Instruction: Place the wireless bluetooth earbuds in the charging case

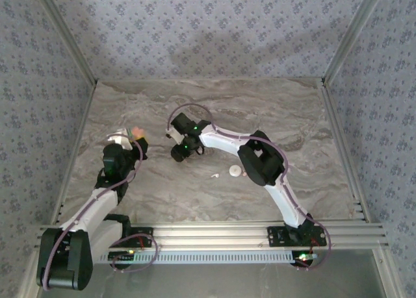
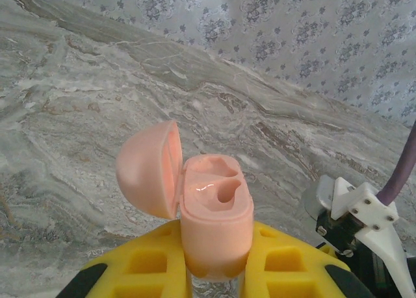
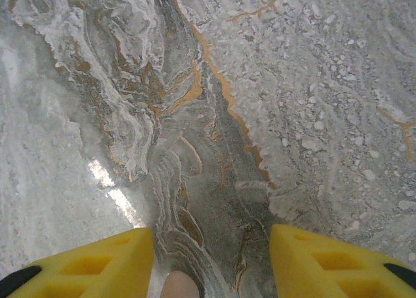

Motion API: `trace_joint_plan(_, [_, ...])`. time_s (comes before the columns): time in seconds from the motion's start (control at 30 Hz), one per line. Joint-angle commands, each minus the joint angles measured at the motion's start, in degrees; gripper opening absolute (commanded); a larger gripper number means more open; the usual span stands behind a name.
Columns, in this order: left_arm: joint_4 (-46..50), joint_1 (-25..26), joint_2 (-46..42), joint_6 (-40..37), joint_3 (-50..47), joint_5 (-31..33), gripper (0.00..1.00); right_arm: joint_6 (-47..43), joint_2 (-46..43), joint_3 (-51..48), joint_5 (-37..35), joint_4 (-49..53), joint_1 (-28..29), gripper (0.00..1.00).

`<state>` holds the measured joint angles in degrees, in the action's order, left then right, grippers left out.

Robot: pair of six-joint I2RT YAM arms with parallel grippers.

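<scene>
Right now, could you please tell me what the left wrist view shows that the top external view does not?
The left wrist view adds the inside of the open charging case: two wells that look empty, with the lid swung to the left. The top external view adds a tiny white earbud and a round white disc lying on the table beside the right arm. Both show the peach case clamped in the left gripper.

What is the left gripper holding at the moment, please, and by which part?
The left gripper holds the open charging case, with its jaws shut on the lower part of the case's body.
</scene>
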<state>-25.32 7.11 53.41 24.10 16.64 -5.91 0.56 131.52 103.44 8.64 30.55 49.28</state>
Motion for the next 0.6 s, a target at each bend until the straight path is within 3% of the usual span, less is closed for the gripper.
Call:
trace_joint_plan(0.0, [-0.1, -0.4, -1.5, 0.5, -0.1, 0.4, 0.16, 0.6, 1.8, 1.2, -3.3, 1.5, 0.6, 0.49])
trace_joint_plan(0.23, [0.7, -0.5, -2.4, 0.2, -0.1, 0.5, 0.16, 0.6, -0.5, -1.4, -6.5, 3.5, 1.9, 0.43])
trace_joint_plan(0.57, [1.7, -0.5, -3.3, -0.4, 0.1, 0.0, 0.16, 1.9, -6.4, -7.5, -7.8, 3.3, 2.8, 0.27])
